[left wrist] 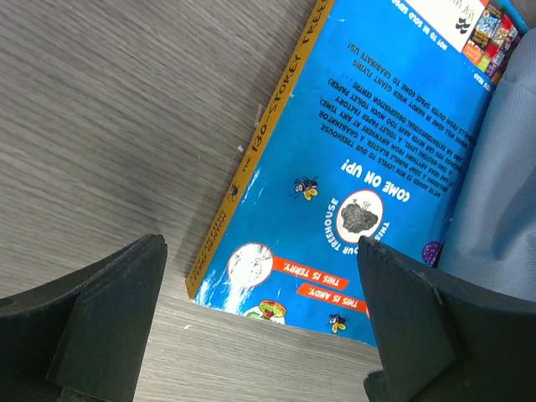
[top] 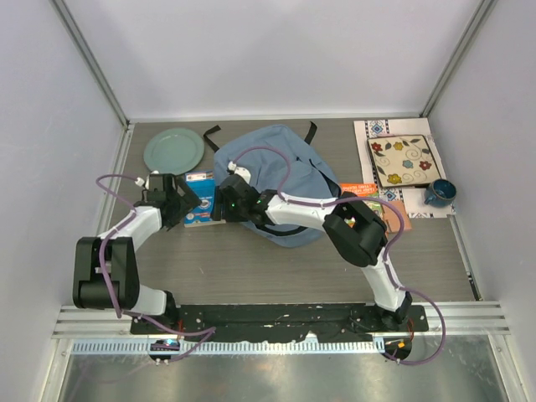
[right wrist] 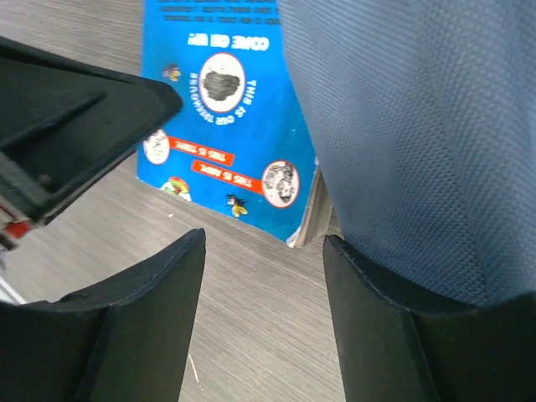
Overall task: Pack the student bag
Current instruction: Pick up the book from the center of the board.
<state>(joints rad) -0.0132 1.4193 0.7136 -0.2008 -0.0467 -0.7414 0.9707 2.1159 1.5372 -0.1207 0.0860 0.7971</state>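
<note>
Both arms are bolted at the near edge of the desk (top: 251, 268) and reach toward its middle, the right arm stretched far across to the left. The left claw (left wrist: 261, 251) is released. Its two black fingers are spread wide, low over the wood, and the near corner of a blue book (left wrist: 352, 167) shows between them. The right claw (right wrist: 264, 247) is also released, jaws apart and gripping nothing. Blue fabric lies right up against one finger (right wrist: 394, 327), though actual contact cannot be told. The two claws face each other closely across the book's near end.

The book lies flat, back cover up, with its yellow spine on the side away from the bag (top: 280, 167). Its other long side meets the bag's edge, but whether the fabric overlaps it or only touches it cannot be told. The bag lies slumped in the middle of the desk, just beyond the right claw, and black straps trail off its far side. Just right of it lies a flat orange item (top: 358, 189).

Farther back on the left sits a round green plate (top: 173, 151), near the bag but apart from it. At far right a patterned mat (top: 373, 134) carries a square floral dish (top: 404, 161) and, at its near right corner, a blue mug (top: 438, 193).
</note>
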